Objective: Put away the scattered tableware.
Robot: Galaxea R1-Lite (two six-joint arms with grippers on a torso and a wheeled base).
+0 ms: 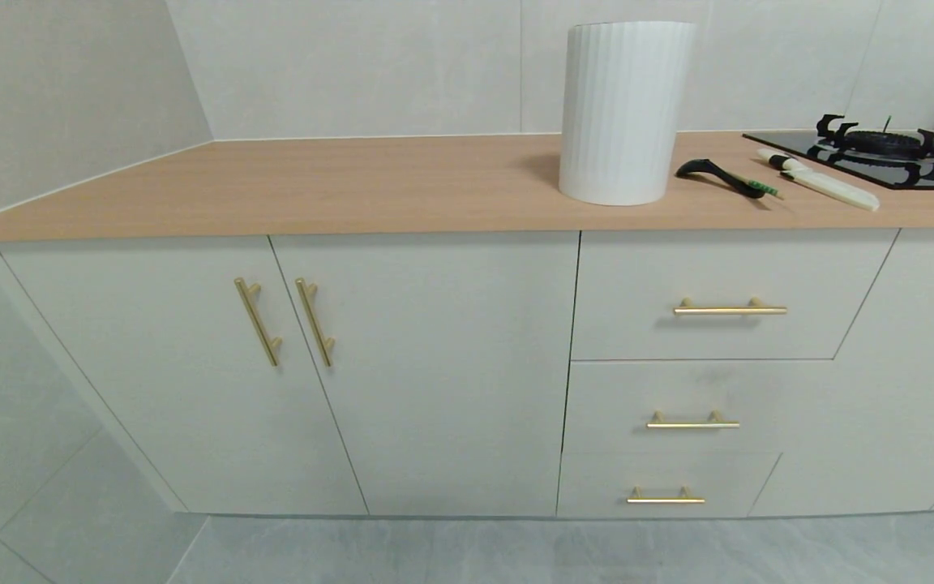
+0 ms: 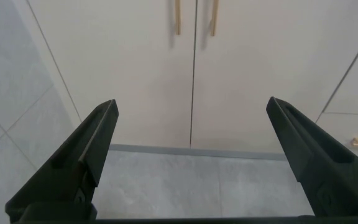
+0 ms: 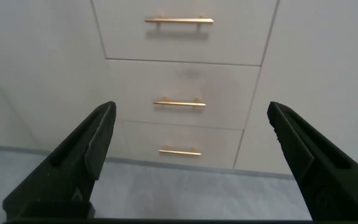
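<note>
**Utensils lie loose on the counter**

The wooden counter (image 1: 353, 182) carries a white canister (image 1: 623, 113). Below it, the left gripper (image 2: 191, 104) faces the cabinet doors (image 1: 289, 365) and the right gripper (image 3: 191, 107) the drawers (image 1: 702, 324), both spread wide, holding nothing. Near the hob (image 1: 880, 150) lie a knife (image 1: 824, 182) and, just beside it, a peeler (image 1: 726, 177).

Matte black, wedge-shaped fingers (image 2: 82, 162) on left gripper (image 2: 192, 102); same black, tapering, bevelled fingers (image 3: 79, 158) on right gripper (image 3: 191, 106).

Hob (image 1: 872, 162) partly beyond right edge
</note>
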